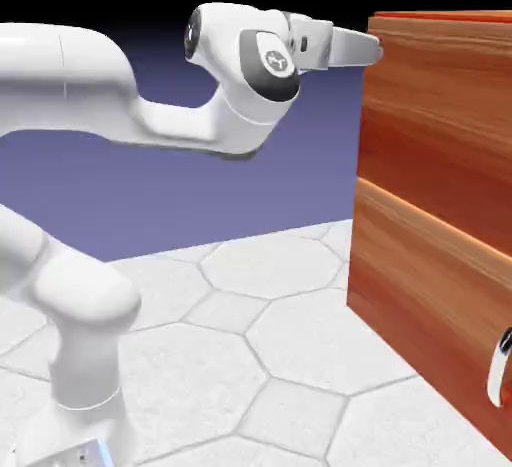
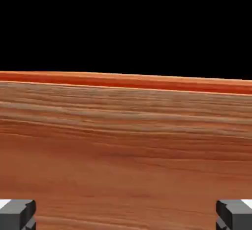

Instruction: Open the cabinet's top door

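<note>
Cabinet (image 1: 440, 185) stood at the right of the exterior view, its top door (image 1: 445, 105) forming the upper front panel above the lower panel (image 1: 430, 295), whose silver handle (image 1: 498, 370) showed at the frame's edge. I held the arm (image 1: 150, 115) extended level, the gripper (image 1: 372, 50) apparently at the door's upper corner. In the hand view, both fingertips (image 2: 17, 213) sat wide apart, released, gripping nothing. I could read no writing.
</note>
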Robot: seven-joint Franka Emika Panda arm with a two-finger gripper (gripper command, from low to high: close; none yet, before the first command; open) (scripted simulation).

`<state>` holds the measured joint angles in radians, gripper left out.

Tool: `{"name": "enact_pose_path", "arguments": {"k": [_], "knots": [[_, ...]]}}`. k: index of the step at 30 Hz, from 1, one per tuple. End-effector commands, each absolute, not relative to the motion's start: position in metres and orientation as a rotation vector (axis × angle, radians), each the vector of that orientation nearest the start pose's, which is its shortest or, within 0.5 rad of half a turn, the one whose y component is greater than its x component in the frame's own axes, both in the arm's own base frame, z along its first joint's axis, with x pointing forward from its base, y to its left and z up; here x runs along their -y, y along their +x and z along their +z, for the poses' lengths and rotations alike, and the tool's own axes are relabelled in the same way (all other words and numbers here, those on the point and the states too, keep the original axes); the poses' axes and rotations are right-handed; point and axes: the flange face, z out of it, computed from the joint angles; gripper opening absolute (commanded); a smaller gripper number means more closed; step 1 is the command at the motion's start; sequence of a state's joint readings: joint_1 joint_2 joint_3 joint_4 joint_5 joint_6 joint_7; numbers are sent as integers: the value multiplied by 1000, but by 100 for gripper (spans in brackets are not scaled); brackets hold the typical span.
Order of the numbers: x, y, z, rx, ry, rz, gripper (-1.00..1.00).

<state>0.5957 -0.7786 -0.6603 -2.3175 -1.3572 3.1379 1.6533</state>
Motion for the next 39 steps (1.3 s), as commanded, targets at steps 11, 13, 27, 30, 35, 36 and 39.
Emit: {"name": "enact_pose_path", "arguments": {"k": [11,13,27,30,35,36,39], "knots": [[112,383,698,-580,-1725,-1732,0],[126,388,694,-582,-1709,-1741,0],[226,438,619,-636,-1689,-1761,0],[247,452,594,-655,-1708,-1755,0],[279,476,545,-690,-1758,-1737,0],[282,477,541,-692,-1762,-1736,0],[282,497,541,-694,-1761,-1734,0]]}}
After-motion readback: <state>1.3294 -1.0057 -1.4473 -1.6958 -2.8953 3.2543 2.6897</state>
